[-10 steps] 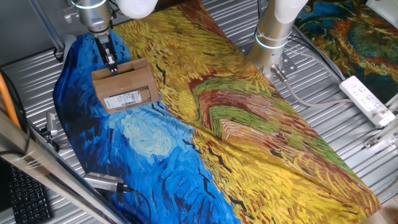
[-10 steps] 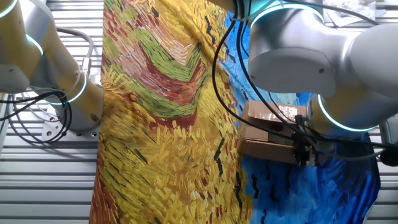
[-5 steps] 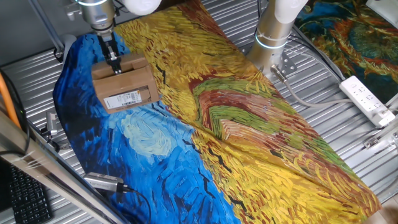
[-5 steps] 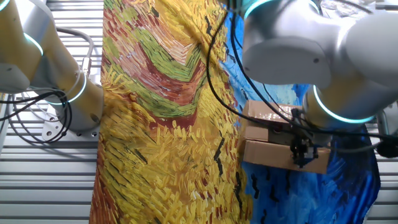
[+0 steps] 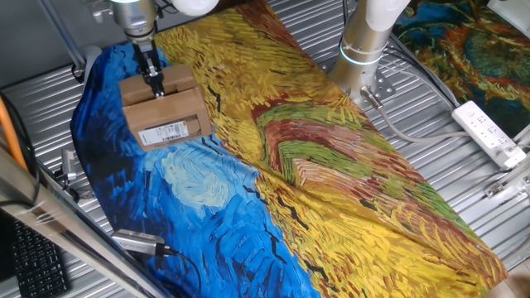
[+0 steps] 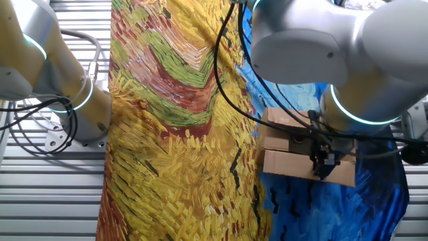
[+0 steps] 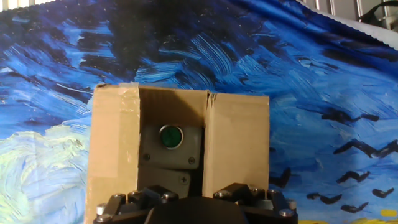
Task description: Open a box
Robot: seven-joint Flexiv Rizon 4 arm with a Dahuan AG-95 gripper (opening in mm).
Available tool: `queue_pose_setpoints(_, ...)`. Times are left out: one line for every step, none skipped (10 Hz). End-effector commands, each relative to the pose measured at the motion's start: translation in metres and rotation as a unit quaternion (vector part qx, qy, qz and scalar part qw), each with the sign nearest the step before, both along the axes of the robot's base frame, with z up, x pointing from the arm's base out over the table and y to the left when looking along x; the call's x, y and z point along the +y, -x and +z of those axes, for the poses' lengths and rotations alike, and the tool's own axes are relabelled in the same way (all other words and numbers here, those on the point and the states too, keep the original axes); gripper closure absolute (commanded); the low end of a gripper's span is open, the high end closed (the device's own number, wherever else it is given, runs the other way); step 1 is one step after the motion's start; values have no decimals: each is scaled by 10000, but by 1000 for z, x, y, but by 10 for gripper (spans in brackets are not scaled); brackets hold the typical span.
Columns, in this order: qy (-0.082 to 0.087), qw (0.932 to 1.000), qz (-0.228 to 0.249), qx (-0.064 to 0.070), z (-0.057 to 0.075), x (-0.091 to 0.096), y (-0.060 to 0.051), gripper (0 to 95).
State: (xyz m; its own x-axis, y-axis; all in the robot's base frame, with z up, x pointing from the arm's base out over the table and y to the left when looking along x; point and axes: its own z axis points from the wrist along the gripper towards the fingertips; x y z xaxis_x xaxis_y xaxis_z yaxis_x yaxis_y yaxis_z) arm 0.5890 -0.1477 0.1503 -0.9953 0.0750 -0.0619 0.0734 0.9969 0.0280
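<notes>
The light is bright and even in both fixed views, and the pictures are sharp. In the hand view the top of the blue cloth (image 7: 155, 25) looks dark, and the gripper (image 7: 193, 199) is blurry.

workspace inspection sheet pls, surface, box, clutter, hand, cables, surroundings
surface: ribbed metal table under a blue and yellow painted cloth.
job's things: the box sits on the blue part, white label facing one fixed view; hand view shows a gap between the top flaps with a grey device and green lens inside.
clutter: a metal tool near the cloth edge.
hand: the hand is at the box top, open.
cables: grey cables by a second arm's base.
surroundings: white power strip; keyboard.
</notes>
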Motion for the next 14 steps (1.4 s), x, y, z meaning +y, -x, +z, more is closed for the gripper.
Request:
queue_pose_setpoints(-9, 10000, -37, -3, 4, 4, -5, 190)
queue_pose_setpoints(-12, 10000, -49, -3, 5, 6, -7, 190)
queue_pose_setpoints(-17, 10000, -60, -9, 6, 7, -8, 190)
queue_pose_setpoints(-18, 10000, -82, -11, 7, 9, -9, 190)
queue_pose_setpoints(-22, 9999, -108, -14, 9, 12, -10, 190)
queue_pose_setpoints(-26, 9999, -130, -15, 11, 14, -11, 190)
queue_pose_setpoints(-30, 9999, -158, -15, 13, 18, -12, 380)
queue_pose_setpoints(-34, 9998, -177, -30, 14, 20, -13, 380)
queue_pose_setpoints(-40, 9998, -200, -36, 16, 22, -14, 380)
queue_pose_setpoints(-52, 9997, -229, -46, 17, 25, -16, 380)
queue_pose_setpoints(-56, 9996, -254, -50, 19, 28, -17, 380)
queue_pose_setpoints(-79, 9995, -280, -80, 20, 29, -16, 380)
queue_pose_setpoints(-105, 9995, -299, -89, 20, 30, -16, 380)
queue_pose_setpoints(-117, 9994, -305, -91, 20, 30, -15, 380)
